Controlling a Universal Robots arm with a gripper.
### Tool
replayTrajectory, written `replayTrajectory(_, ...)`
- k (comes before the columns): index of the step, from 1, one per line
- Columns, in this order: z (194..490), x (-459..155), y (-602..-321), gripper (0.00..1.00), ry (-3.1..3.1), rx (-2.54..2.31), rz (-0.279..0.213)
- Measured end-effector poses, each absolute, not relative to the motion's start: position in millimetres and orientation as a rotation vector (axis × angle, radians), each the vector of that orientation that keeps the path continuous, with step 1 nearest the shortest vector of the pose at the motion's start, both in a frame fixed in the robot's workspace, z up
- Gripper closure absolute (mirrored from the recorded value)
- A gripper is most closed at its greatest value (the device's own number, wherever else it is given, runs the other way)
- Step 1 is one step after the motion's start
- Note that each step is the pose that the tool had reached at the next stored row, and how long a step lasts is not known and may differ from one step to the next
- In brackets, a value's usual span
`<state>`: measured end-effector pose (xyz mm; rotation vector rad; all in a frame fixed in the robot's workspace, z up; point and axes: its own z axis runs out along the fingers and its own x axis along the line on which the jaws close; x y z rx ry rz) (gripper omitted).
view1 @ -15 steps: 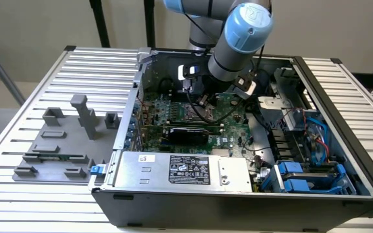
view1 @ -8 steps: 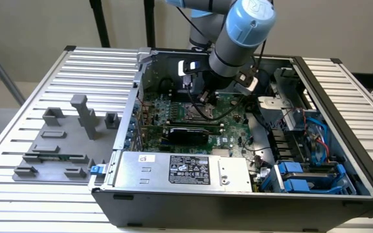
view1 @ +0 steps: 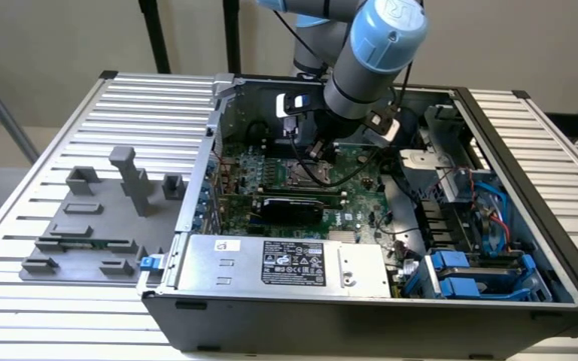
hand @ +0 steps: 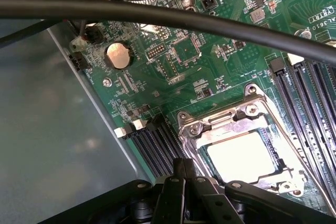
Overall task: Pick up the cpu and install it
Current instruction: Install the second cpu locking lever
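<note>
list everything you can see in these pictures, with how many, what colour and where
computer case: one, black, open on the slatted table
slatted table: one, pale grey, under everything
motherboard: one, green, inside the case
cpu: one, silvery, lying in the metal socket frame
socket frame: one, silvery metal, on the motherboard
coin battery: one, silvery, on the motherboard
power supply: one, silvery, at the case's near edge
fixture blocks: several, grey, on the exterior view's left
cable: one, black, across the wrist view
robot arm: one, blue and grey, reaching into the case
gripper: one, black, jaws shut, beside the socket frame

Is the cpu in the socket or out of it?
In. In the wrist view the cpu lies flat inside the metal socket frame on the motherboard.
</note>
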<state>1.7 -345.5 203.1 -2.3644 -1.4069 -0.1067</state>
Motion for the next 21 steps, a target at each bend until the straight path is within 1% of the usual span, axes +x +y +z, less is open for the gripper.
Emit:
replayTrajectory(8, 203, 2, -346, 0.89, -1.407, -2.364, -0.107)
replayTrajectory(21, 220, -12, -354, 0.89, -1.415, -2.372, -0.118)
